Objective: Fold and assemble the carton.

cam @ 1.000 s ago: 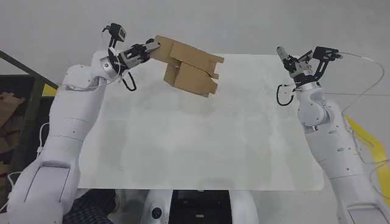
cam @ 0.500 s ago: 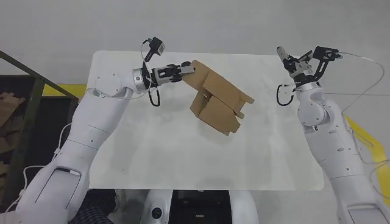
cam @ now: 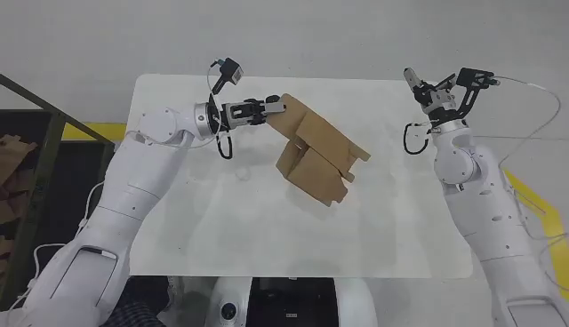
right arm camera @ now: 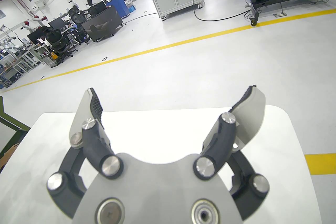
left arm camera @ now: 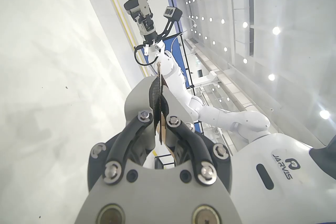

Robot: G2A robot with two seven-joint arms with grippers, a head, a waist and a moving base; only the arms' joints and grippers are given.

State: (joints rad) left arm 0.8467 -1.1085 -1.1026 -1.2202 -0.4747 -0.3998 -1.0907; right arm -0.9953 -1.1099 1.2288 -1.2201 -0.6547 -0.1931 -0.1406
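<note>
So, the brown corrugated-cardboard carton (cam: 318, 149), not yet set up into a box, is held by one end in the left gripper (cam: 277, 107), over the far middle of the white rounded-corner table (cam: 267, 238). From there it's stretched out diagonally toward the table's centre, with a couple of flaps seen sticking out at the far end. Whether its lower edge is touching the tabletop can't really be told from above.

In the left wrist view the left gripper (left arm camera: 159, 93) is seen pressed together on a thin cardboard edge (left arm camera: 163, 130), which is sandwiched between both fingers, with the table (left arm camera: 39, 51) off to one side.

The right gripper (cam: 429, 83) is parked by the far right corner of the table, well apart from the carton. Its fingers are spread wide with nothing between them, as shown plainly in its own wrist view (right arm camera: 170, 101), where the table (right arm camera: 157, 130) is seen below it.
</note>
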